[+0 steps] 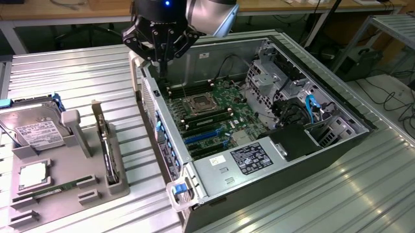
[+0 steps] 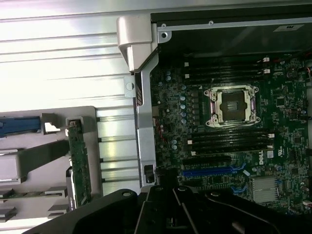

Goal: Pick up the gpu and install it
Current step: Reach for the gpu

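Note:
The gpu [image 1: 106, 145] stands on edge in a slot of the grey holder [image 1: 83, 167] to the exterior view's left of the open computer case [image 1: 337, 145]. It is a slim dark card there, and a green board [image 2: 78, 165] in the wrist view. My gripper [image 1: 162, 68] hangs above the case's rear corner, over its wall, well away from the gpu. It looks shut with nothing in it [image 2: 167, 178]. Inside the case lies the motherboard [image 1: 214, 116] with blue expansion slots [image 1: 204, 137] [image 2: 212, 170] that hold no card.
The grey holder also carries a silver hard drive [image 1: 36, 128], a narrow green RAM stick [image 1: 55, 190] and a square silver chip [image 1: 31, 175]. The bare CPU socket [image 2: 232, 105], the power supply [image 1: 250, 158] and drive cages [image 1: 279, 77] crowd the case. Ribbed metal tabletop [image 1: 77, 82] surrounds it.

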### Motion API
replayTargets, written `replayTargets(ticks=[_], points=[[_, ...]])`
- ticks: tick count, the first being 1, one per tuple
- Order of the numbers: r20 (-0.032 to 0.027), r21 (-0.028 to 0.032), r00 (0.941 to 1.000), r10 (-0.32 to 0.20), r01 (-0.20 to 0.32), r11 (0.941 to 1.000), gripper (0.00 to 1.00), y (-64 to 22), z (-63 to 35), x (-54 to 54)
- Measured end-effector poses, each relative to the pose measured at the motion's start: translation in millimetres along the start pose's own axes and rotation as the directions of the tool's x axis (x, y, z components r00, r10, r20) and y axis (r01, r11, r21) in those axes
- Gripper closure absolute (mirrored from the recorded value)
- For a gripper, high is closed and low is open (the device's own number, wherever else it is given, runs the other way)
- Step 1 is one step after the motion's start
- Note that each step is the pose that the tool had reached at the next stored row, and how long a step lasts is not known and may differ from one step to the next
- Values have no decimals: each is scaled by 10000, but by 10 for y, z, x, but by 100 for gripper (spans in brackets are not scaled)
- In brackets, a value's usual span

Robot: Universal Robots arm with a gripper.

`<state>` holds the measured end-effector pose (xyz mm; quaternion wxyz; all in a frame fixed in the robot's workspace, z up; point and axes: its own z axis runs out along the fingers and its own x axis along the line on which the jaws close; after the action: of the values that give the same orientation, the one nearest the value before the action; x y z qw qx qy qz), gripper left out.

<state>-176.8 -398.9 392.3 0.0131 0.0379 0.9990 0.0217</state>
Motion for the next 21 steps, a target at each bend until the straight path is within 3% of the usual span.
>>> replayTargets(ticks=[21], points=[[0,0,10000,1,-1,10000,89,-7,0,95]])
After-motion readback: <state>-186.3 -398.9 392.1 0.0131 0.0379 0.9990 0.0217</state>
